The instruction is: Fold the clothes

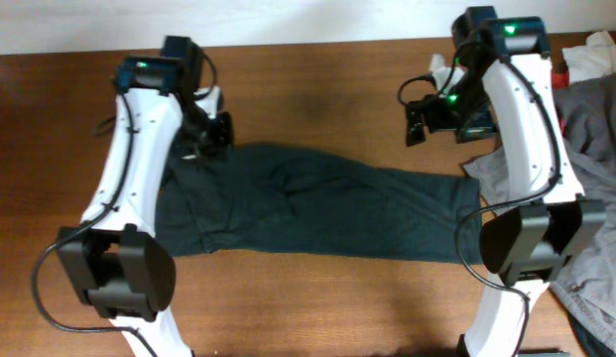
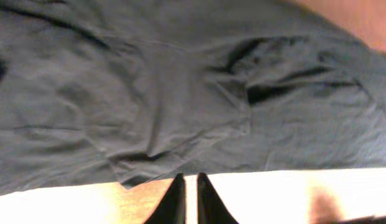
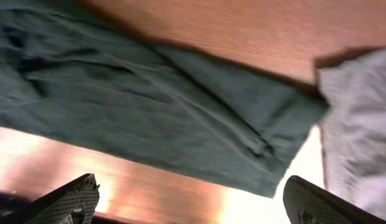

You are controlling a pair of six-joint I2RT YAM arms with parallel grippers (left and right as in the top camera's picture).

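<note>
Right pincer point(image 3: 193, 202) spread wide, empty, just off the right end of the clothes point(image 1: 317, 213); left pincer point(image 2: 188, 196) nearly pressed together, empty, at their left edge. Clothes lie as a long band across the table point(image 1: 317, 307). Lengthwise fold seemingly laid; next, grip one end and fold crosswise.

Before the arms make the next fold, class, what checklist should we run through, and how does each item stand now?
1. Dark blackish-green fabric garment lies as a long strip on the brown wooden table: ok.
2. Left gripper free of cloth, fingers almost together, nothing between them: ok.
3. Right gripper wide open and empty: ok.
4. Garment smooth: not ok, creases show in the left wrist view.
5. Light grey garment clear of the dark one: not ok, it crowds the end by the right arm.
6. Layers lined up underneath: cannot tell.
</note>
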